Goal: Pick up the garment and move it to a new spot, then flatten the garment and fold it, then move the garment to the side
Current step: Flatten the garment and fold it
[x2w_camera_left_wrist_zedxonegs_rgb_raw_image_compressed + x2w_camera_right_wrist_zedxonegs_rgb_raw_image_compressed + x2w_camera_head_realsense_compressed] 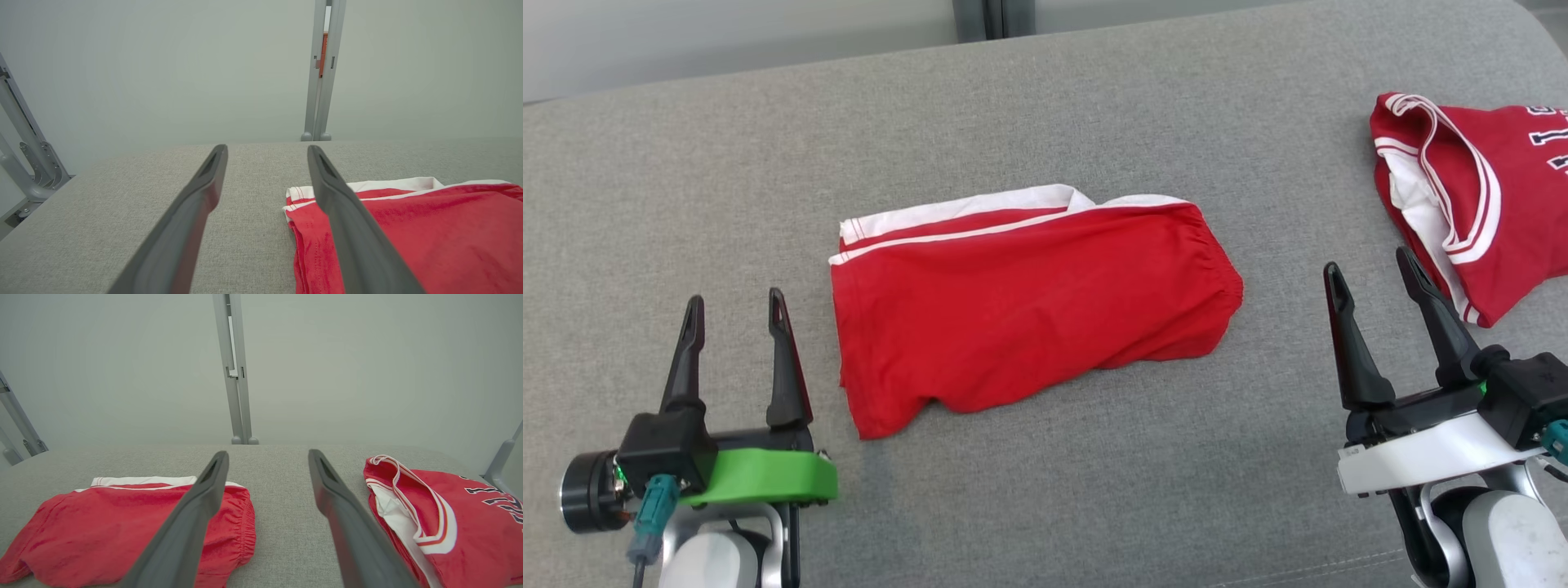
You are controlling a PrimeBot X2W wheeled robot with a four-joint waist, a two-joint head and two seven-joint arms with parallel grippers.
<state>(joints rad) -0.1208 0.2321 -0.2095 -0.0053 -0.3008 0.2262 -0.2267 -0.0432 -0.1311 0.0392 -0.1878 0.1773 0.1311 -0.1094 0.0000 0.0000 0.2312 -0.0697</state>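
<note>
1. The red shorts (1029,310) lie in the middle of the gray pad (1094,106). They are folded into a wide, flat shape.
2. A white band runs along the far edge of the shorts. The puffy waist is on the right side. The near edge is a bit lumpy and not straight.
3. The left gripper (735,300) is at the lower left of the head view, just beside the left edge of the shorts. It does not touch them. Its two dark fingers are wide apart and there is nothing between them.
4. In the left wrist view, bare pad shows in the gap between the fingers, and one finger (351,220) crosses in front of the corner of the shorts.
5. The right gripper (1368,263) is at the lower right of the head view. Its fingers are wide apart too, and it holds nothing. It sits between the shorts and a red jersey (1478,196).
6. The jersey lies near the right end of the pad, well apart from the shorts. It is bunched up, with white and red trim and dark numbers on it.
7. One finger of the right gripper lines up with the near edge of the jersey. It does not touch it.
8. Behind the pad there is a pale wall and a thin gray post (235,375).
</note>
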